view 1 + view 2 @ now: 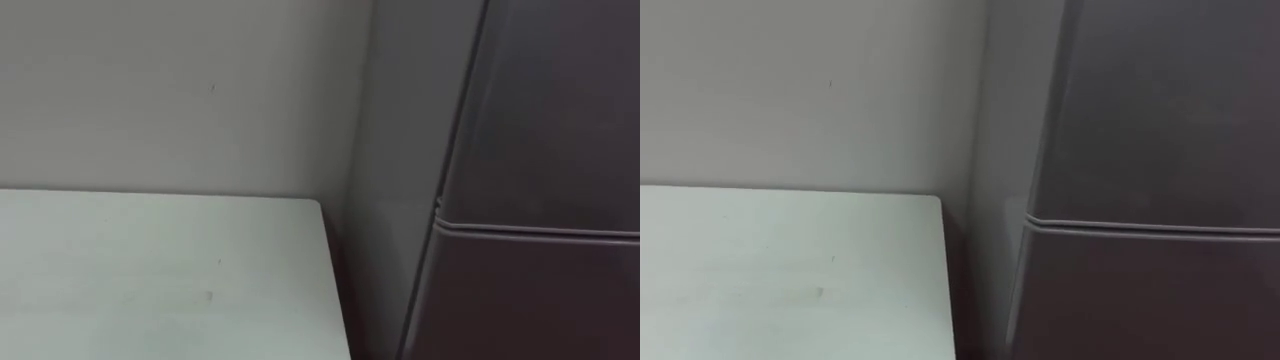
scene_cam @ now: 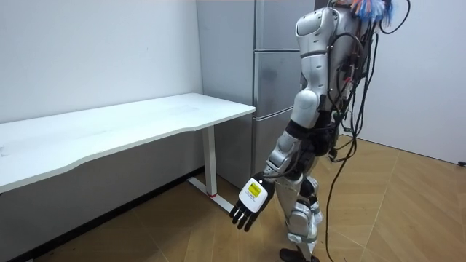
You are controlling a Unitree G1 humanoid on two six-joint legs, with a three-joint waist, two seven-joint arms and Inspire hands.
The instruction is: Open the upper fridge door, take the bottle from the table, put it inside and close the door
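Observation:
The grey fridge (image 1: 540, 120) fills the right side of the eye views, both doors closed, with the seam (image 1: 540, 230) between upper and lower door running across. In the room view I stand close in front of the fridge (image 2: 273, 73), facing it. My left hand (image 2: 247, 207) hangs low beside my leg, away from the fridge, its fingers straight and relaxed and holding nothing.
A white table (image 1: 150, 270) stands against the wall to the left of the fridge, with its corner close to the fridge's side. In the room view the long table (image 2: 131, 124) stretches away to the left, and wooden floor (image 2: 408, 211) lies behind me.

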